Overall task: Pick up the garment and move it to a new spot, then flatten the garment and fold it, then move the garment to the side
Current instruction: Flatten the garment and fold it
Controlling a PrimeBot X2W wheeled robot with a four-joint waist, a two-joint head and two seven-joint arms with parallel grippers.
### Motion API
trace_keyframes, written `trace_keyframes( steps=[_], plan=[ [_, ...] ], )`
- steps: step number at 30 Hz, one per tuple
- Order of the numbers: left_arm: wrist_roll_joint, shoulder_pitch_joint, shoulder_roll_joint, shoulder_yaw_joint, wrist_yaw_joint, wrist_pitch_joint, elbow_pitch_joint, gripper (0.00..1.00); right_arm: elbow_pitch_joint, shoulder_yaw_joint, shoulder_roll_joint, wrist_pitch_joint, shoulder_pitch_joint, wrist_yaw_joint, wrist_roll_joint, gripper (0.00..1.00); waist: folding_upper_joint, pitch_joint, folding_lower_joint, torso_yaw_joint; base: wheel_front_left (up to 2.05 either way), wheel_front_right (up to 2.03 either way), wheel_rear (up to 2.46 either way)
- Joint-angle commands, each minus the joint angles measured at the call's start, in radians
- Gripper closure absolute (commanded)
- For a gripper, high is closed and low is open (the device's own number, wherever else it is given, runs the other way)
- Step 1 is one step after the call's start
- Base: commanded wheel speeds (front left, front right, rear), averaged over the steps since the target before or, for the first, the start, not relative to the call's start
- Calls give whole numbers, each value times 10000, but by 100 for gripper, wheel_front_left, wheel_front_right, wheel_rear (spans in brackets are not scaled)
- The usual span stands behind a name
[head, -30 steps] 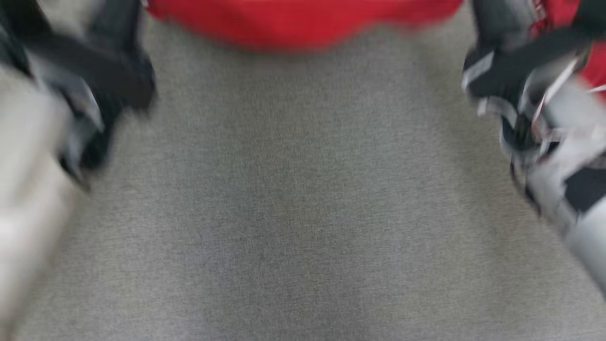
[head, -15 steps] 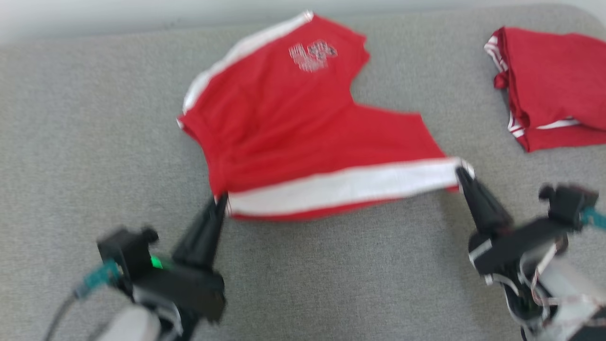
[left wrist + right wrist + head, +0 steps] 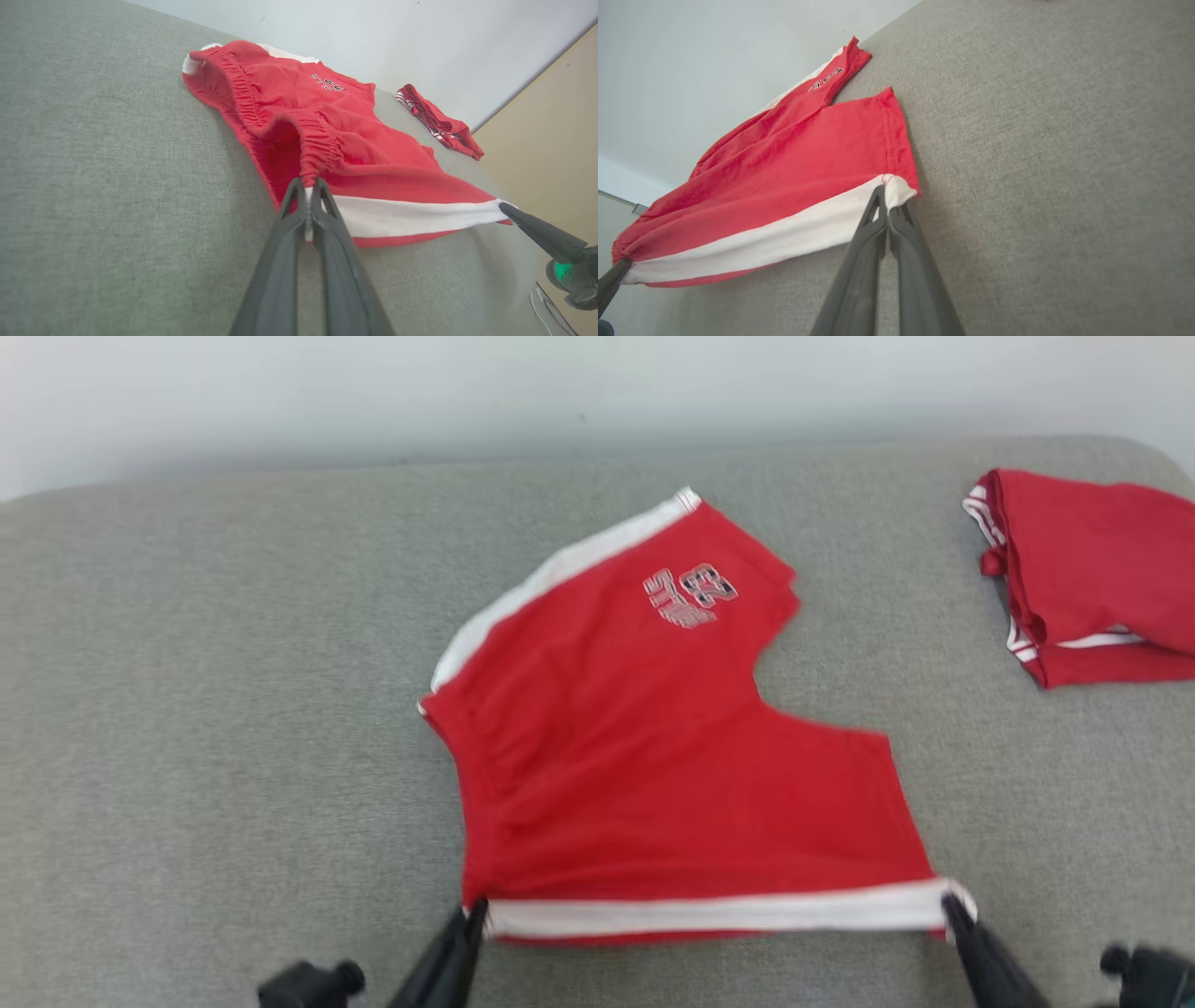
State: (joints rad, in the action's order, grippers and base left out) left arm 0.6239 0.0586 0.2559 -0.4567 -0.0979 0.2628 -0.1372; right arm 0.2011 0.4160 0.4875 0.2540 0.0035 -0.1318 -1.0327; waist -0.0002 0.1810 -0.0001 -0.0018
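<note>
A pair of red shorts (image 3: pixel 653 747) with white side stripes and a printed logo lies spread on the grey cushioned surface (image 3: pixel 205 728), its near white-striped edge stretched taut. My left gripper (image 3: pixel 474 917) is shut on the near left corner at the elastic waistband (image 3: pixel 308 184). My right gripper (image 3: pixel 954 907) is shut on the near right corner at the leg hem (image 3: pixel 888 187). The right gripper's dark finger (image 3: pixel 537 228) also shows in the left wrist view, on the shorts (image 3: pixel 355 140). The far leg of the shorts (image 3: pixel 784 154) rests flat.
A second red garment (image 3: pixel 1092 574), folded, lies at the far right of the surface, and shows too as a red garment (image 3: pixel 439 123) in the left wrist view. A pale wall (image 3: pixel 560 392) rises behind the surface's back edge. Bare grey fabric stretches to the left.
The head camera has swung upward, so the whole scene sits lower in the picture. Both grippers stay shut on the shorts' near corners, with the striped edge now straighter and tauter.
</note>
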Motion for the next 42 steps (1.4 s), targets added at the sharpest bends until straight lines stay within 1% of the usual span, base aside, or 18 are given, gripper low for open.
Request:
trace_keyframes(
  steps=[1,6,10,14,16,21,26,32,38,42],
  plan=[
    [-77,-242,-66,-64,-77,20,27,100,-151,-207,-111,-56,381,28,172,100,2,-176,1,151,0,0,0],
    [-264,-641,-203,2,-171,20,85,100,-768,-969,-565,-547,1360,28,640,100,2,-286,1,185,0,0,0],
    [-464,-502,-280,96,-242,20,148,100,-1178,-1626,-804,-980,1328,28,1033,100,2,-321,1,222,0,0,0],
    [-560,-75,-394,207,-278,20,247,100,-1437,-2224,-816,-1499,650,28,1332,100,2,-237,1,345,0,0,0],
    [-523,81,-456,214,-293,20,245,100,-1462,-2331,-799,-1639,394,28,1403,100,2,-197,1,394,0,0,0],
    [-334,1197,-650,59,-304,19,-89,100,-1213,-2587,-788,-2249,-1436,28,1740,100,2,104,1,712,0,0,0],
    [162,2564,-1046,209,-307,19,-765,100,-217,-2270,-694,-2719,-3655,28,2283,100,2,636,1,1127,0,0,0],
    [585,4096,-1410,33,-311,19,-1884,100,2001,-1798,-713,-3038,-6384,28,2793,100,2,1314,1,1637,0,0,0],
    [786,5197,-1714,-183,-312,13,-2729,100,4201,-1144,-845,-2874,-8634,28,3266,100,2,1880,1,2084,0,0,0],
    [800,5582,-1889,-212,-313,12,-3118,100,5356,-742,-916,-2509,-9570,28,3369,100,2,2094,1,2343,0,0,0]
  ],
)
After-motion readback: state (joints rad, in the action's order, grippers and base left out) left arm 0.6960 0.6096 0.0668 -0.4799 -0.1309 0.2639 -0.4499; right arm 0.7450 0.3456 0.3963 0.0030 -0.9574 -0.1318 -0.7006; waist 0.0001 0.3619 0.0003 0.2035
